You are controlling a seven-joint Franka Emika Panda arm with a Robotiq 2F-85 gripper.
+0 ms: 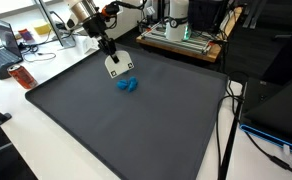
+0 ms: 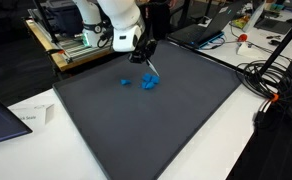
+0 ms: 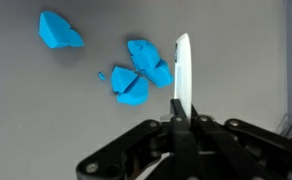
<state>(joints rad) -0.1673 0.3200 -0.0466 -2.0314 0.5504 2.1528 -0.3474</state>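
My gripper (image 3: 179,108) is shut on a thin white flat blade (image 3: 183,68) that sticks out ahead of the fingertips, seen edge-on in the wrist view. In an exterior view the blade shows as a white card (image 1: 116,68) hanging below the gripper (image 1: 109,48). Just left of the blade lies a cluster of bright blue lumps (image 3: 141,72), with a separate blue lump (image 3: 60,30) further left and a tiny crumb (image 3: 102,75) between them. All rest on a dark grey mat (image 1: 136,130). The blade's tip (image 2: 152,71) hangs just beside the blue cluster (image 2: 149,83); whether it touches is unclear.
The mat covers a white table (image 2: 216,140). A red can (image 1: 24,76) and laptop (image 1: 0,52) stand beyond one mat edge, equipment (image 1: 181,30) at the back. Cables (image 2: 271,85) and a paper sheet (image 2: 28,118) lie off the mat.
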